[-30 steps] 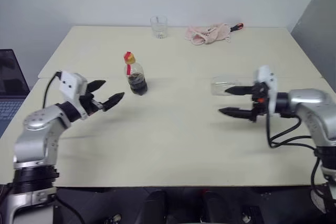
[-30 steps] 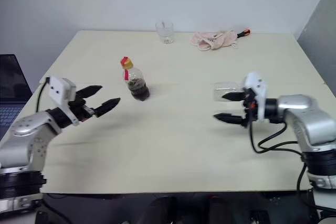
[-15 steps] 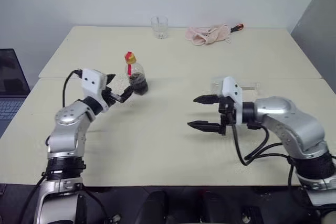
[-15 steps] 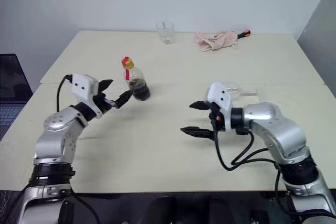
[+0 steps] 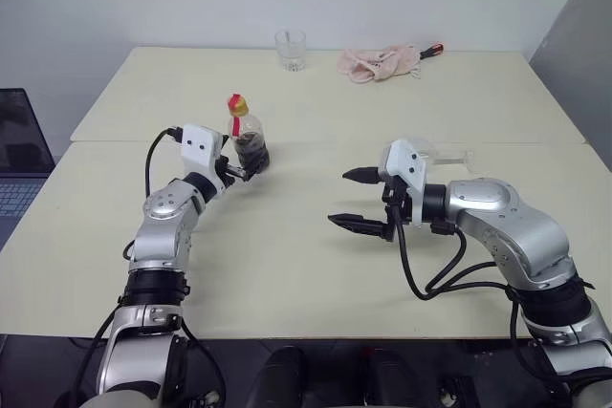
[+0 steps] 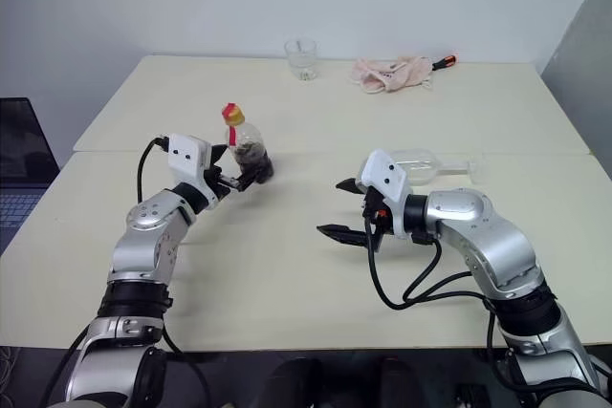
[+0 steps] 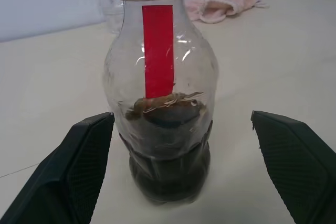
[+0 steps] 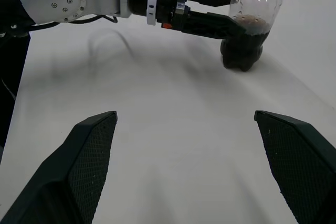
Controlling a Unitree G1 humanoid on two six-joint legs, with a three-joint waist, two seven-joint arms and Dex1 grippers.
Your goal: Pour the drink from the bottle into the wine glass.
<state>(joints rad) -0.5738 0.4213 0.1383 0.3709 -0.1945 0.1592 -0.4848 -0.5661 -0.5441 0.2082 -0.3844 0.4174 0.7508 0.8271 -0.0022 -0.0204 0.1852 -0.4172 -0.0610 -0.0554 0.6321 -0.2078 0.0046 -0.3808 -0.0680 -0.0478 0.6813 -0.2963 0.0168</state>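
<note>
Bottle [image 5: 248,139] between spread left tool [image 5: 241,170] | right tool [image 5: 356,200] spread | tumbler [image 5: 290,49], cloth [image 5: 380,61] behind

Silver arms, white wrist boxes, black cables, black textured fingers [image 7: 84,171].

The two head views look forward and down from the near edge over the whole table [image 5: 316,265], sharing nearly the same scene. The left wrist view sits low and very close to the bottle [image 7: 160,98], facing the far edge. The right wrist view looks leftward across the tabletop, sharing that bottle and the left gripper [image 8: 223,9] with the head views
</note>
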